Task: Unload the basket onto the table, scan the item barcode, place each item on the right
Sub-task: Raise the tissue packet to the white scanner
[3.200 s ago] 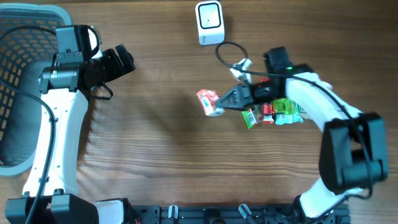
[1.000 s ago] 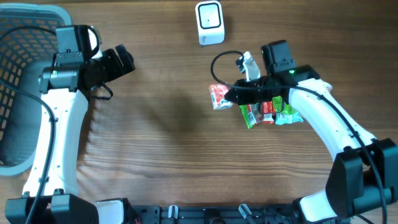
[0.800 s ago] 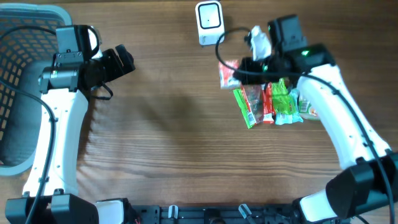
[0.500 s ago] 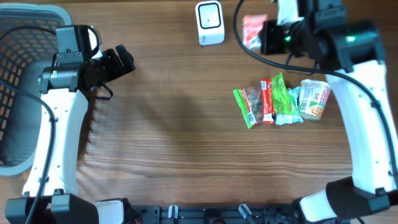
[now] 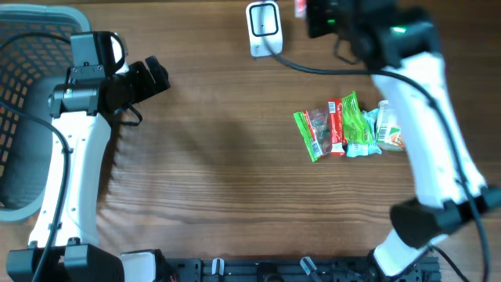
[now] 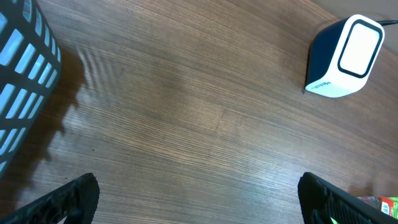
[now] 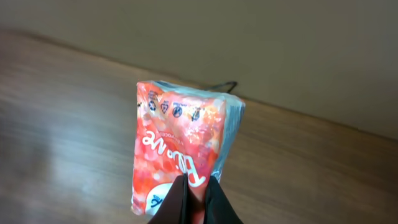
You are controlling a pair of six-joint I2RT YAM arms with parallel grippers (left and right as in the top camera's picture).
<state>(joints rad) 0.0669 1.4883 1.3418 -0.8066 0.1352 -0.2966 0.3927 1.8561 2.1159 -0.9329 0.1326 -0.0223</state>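
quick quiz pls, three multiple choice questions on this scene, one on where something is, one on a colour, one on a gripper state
1. Where is the basket?
A. at the left edge of the table
B. at the right edge
C. in the middle

2. What colour is the packet in the right gripper?
A. green
B. red-pink
C. blue

3. How is the left gripper?
A. open, holding nothing
B. shut on the packet
C. shut on a cable

Answers:
1 A, the overhead view shows the basket beside the left arm at the table's left edge.
2 B, the right wrist view shows a red-pink wrapper pinched at its lower end.
3 A, the left wrist view shows its fingers wide apart with nothing between them.
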